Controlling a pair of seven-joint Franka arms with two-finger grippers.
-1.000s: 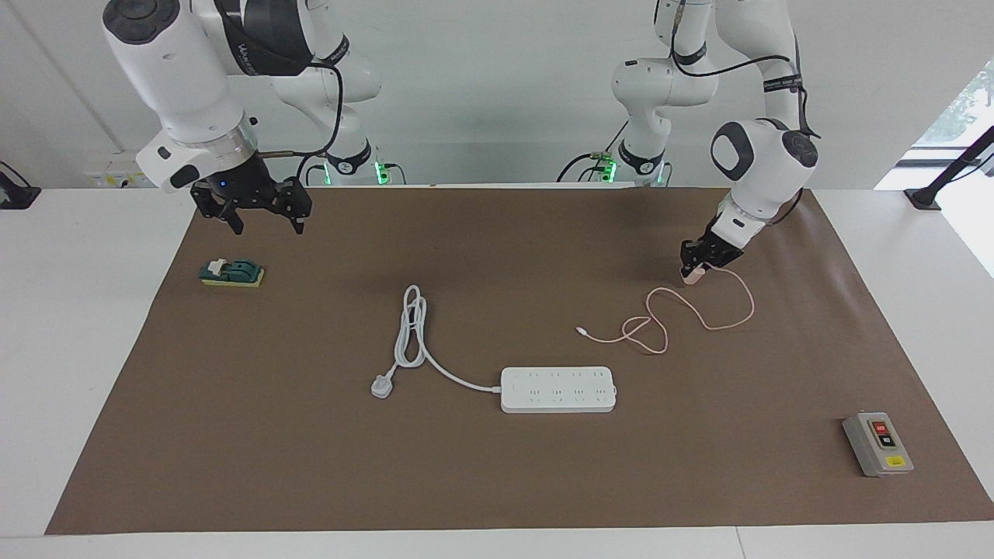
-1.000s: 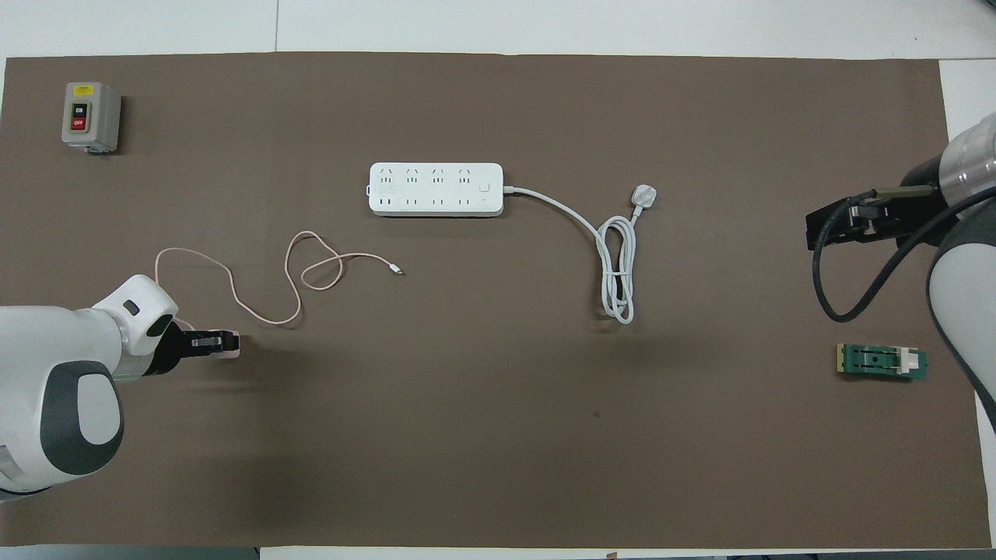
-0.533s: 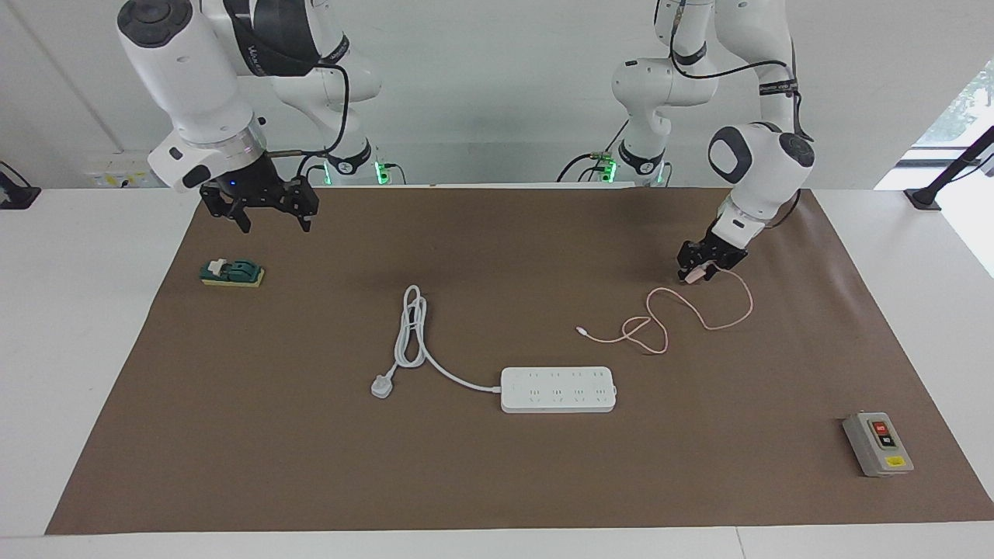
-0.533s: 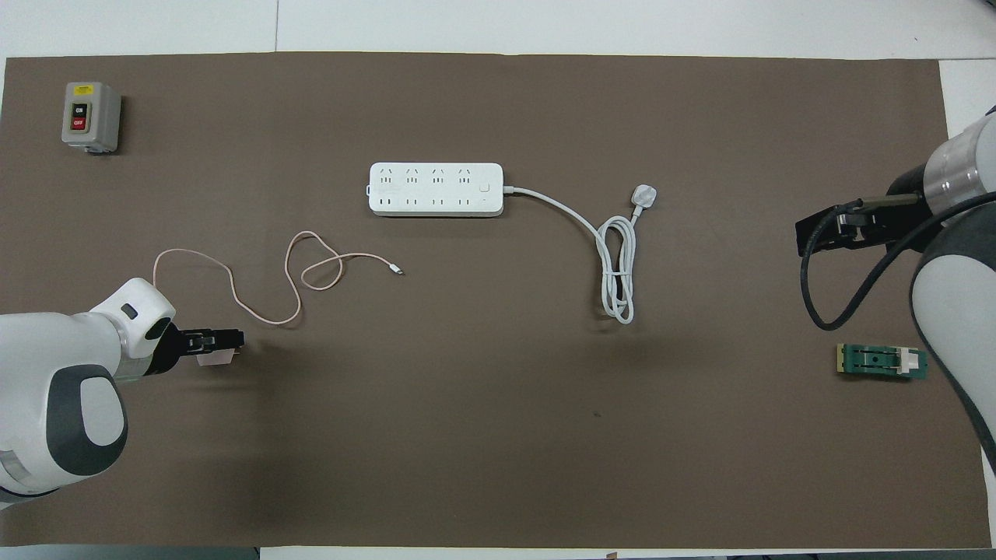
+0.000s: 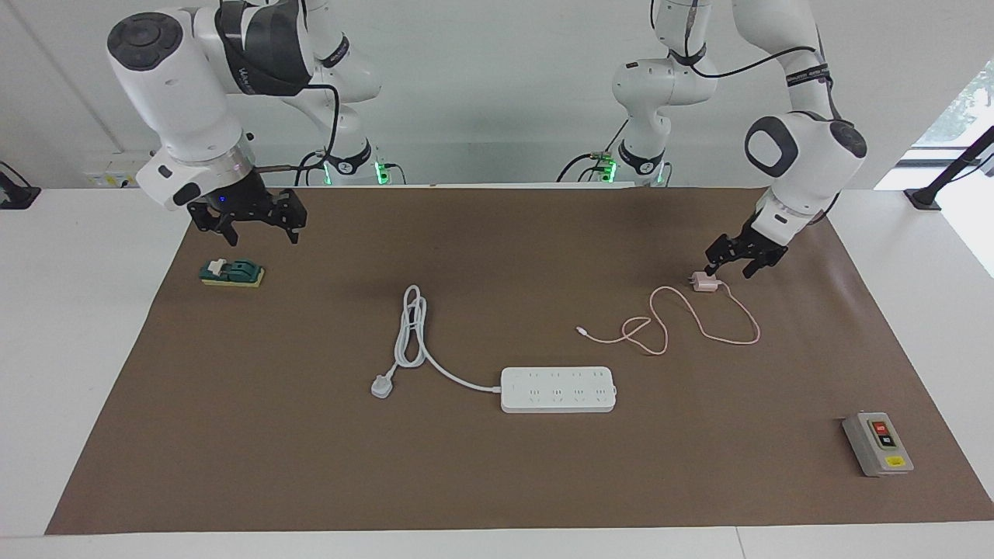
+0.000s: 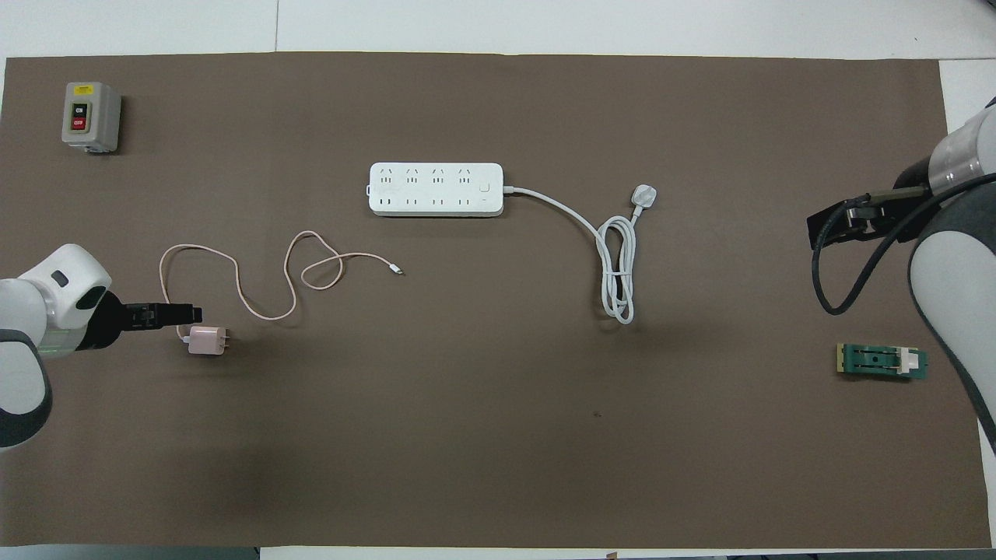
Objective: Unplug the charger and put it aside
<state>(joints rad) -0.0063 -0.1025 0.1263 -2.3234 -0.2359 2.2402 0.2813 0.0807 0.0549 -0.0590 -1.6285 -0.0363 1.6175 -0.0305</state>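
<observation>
- 1 pink charger (image 5: 706,284) lies unplugged on the brown mat (image 5: 497,481), just below the left gripper (image 5: 739,261), whose jaws are open and empty.
- 1 white power strip (image 5: 558,389), sockets bare.
- 1 grey switch box (image 6: 91,117); its button lettering is too small to read.
- The right gripper (image 5: 248,220) waits, jaws spread, above 1 green clip (image 5: 231,272).

The left arm is bending down from its base, and its left gripper (image 5: 733,262) (image 6: 184,313) is hanging low over the surface with its fingers (image 5: 714,254) spread apart, holding nothing. The right arm is waiting, bent at its elbow. Its right gripper (image 5: 250,227) (image 6: 823,231) is pointing down above the surface, and its fingers (image 5: 293,227) are spread wide too.
</observation>
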